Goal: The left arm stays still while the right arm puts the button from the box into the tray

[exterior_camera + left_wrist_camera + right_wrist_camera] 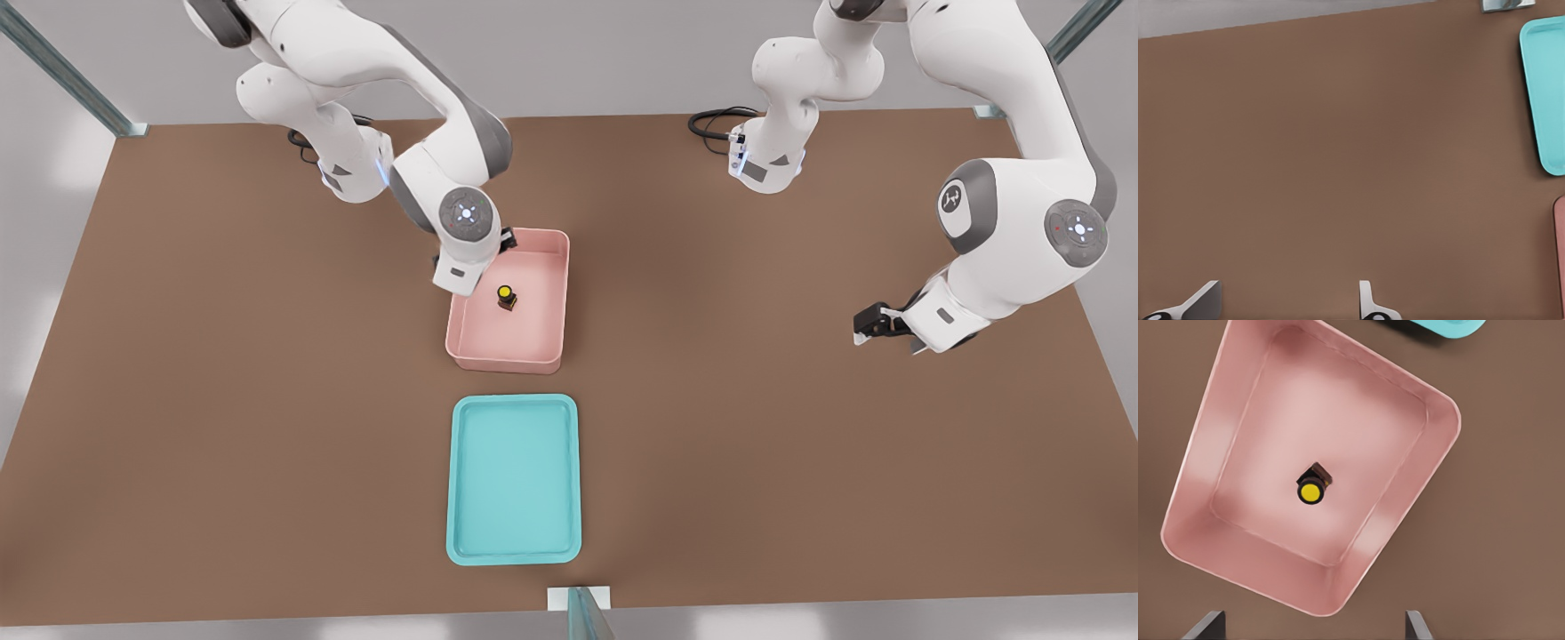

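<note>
Button (505, 297) sits ungrasped in pink box (549, 348), gripper (1315, 628) above with fingers apart; teal tray (458, 498) awaits; transfer unstarted.

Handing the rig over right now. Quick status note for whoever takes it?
Gripper: open, holding nothing, above the box's far left corner in the front view, not yet down on the button.
Button: standing on the floor of the pink box, yellow cap up, near the middle.
Teal tray: on the table nearer the camera than the box, a gap between them, nothing in it.
Done: approach only.
Left: centre over the button, descend, grasp, lift, carry to the tray, release.
</note>
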Tool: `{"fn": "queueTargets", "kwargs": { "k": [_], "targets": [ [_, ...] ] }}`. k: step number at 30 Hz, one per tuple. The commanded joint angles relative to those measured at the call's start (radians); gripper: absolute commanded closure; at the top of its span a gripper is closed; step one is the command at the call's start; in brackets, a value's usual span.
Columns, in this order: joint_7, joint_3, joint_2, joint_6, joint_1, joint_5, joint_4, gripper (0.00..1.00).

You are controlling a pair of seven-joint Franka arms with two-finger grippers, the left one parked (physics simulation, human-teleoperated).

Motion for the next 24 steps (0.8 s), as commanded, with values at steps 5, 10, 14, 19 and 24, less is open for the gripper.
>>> {"fn": "queueTargets", "kwargs": {
  "k": [5,10,14,19,24],
  "targets": [
    [0.424,0.003,0.031,0.562,0.011,-0.002,-0.172,0.0],
    [0.418,0.003,0.112,0.649,0.011,-0.002,-0.2,0.0],
    [0.419,0.003,0.152,0.693,0.024,-0.001,-0.22,0.0],
    [0.433,0.003,0.157,0.718,0.037,0.01,-0.257,0.0],
    [0.424,0.005,0.153,0.703,0.041,0.009,-0.289,0.0]
  ]
}}
